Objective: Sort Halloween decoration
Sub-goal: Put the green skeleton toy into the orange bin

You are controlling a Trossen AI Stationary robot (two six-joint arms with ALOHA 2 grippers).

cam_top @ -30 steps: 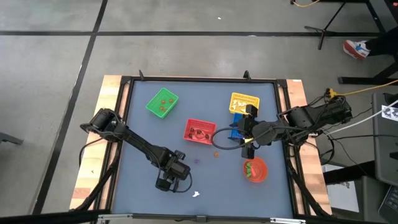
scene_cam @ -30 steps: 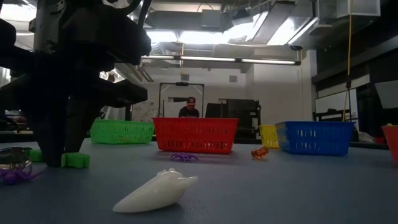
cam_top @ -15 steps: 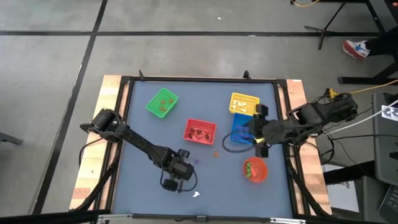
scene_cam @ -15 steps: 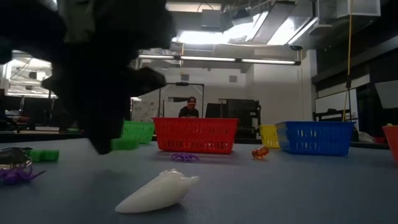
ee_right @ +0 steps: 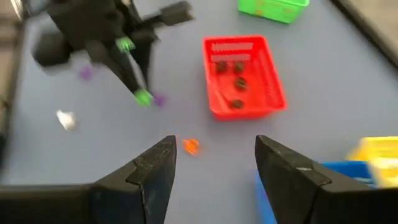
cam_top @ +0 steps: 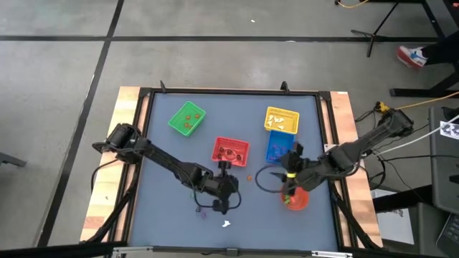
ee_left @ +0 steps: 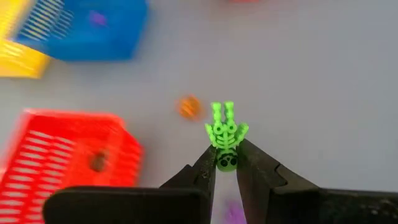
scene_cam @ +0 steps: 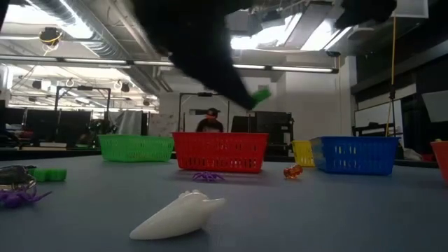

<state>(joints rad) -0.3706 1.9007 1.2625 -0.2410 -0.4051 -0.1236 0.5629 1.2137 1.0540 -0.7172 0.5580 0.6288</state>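
A green skeleton trinket (ee_left: 224,138) is pinched between the fingertips of the left end effector (ee_left: 225,163), raised above the desk (cam_top: 165,172) near the red basket (cam_top: 230,151). The right end effector (ee_right: 214,163) is spread wide with nothing in it, above an orange trinket (ee_right: 191,146).

Left gripper (ee_left: 226,163) sits bottom centre of frame, dark fingers (ee_left: 200,171) pinched on a small green skeleton trinket (ee_left: 225,134). Its head is between the fingertips; ribs and two legs stick up past them toward frame centre. Small orange trinket (ee_left: 189,107) lies just left of the skeleton's legs on the grey counter (ee_left: 311,74), blurred, shape unclear. Red basket (ee_left: 68,149) at left edge, mid to lower frame, with one dark item (ee_left: 97,162) inside. Blue basket (ee_left: 84,29) upper left, yellow basket (ee_left: 18,43) touching it at the far left edge. Faint purple blur (ee_left: 234,213) at the bottom between the fingers, can't identify it.
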